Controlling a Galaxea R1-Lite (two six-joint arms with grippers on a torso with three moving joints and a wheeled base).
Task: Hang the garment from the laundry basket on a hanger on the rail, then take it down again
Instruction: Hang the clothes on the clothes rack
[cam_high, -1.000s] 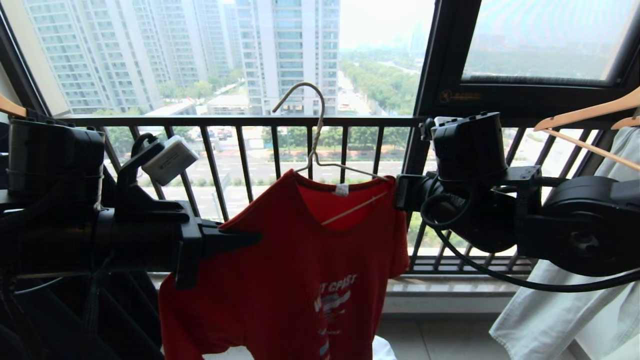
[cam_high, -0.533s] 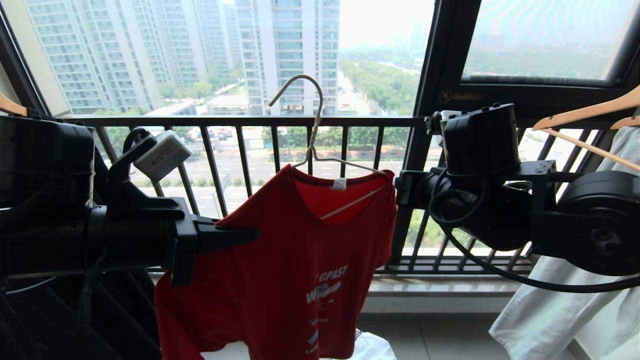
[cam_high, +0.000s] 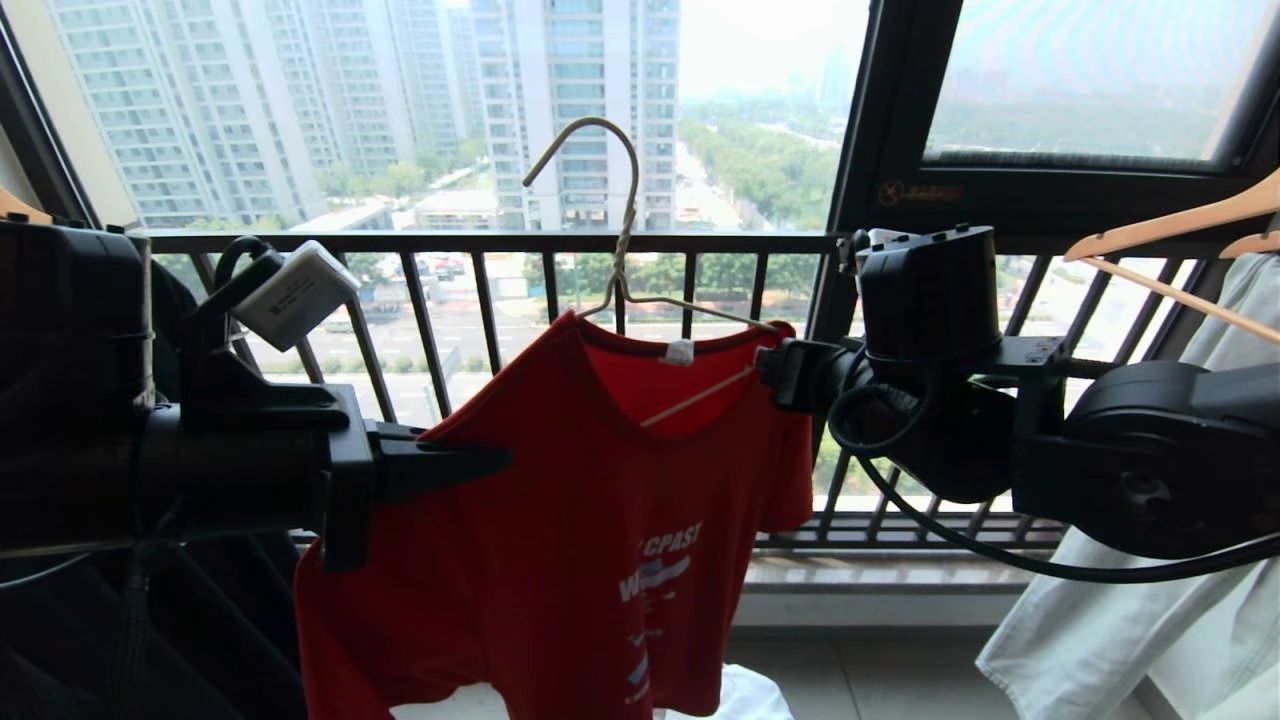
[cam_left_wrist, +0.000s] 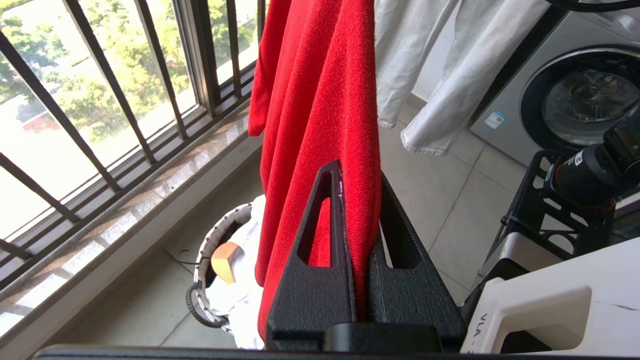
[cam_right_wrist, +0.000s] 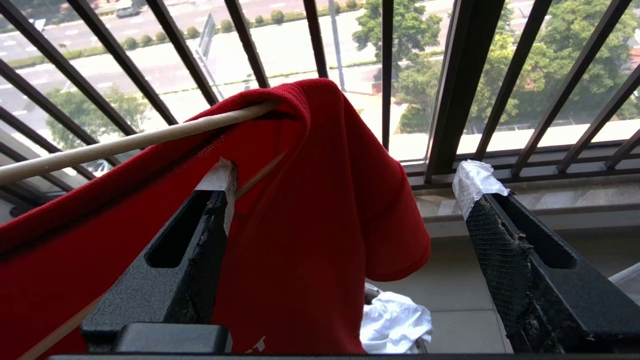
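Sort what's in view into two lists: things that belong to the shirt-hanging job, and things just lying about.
Job:
red T-shirt
white wire hanger
laundry basket
left gripper, shut on the shirt
right gripper, open

Lying about:
wooden hangers
pale hanging cloth
washing machine

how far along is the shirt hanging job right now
Done: the red T-shirt is out of the laundry basket and threaded on the white wire hanger. In hand: the left gripper pinches the shirt; the right gripper is open beside its shoulder. Left: hooking onto the rail, then taking it down.
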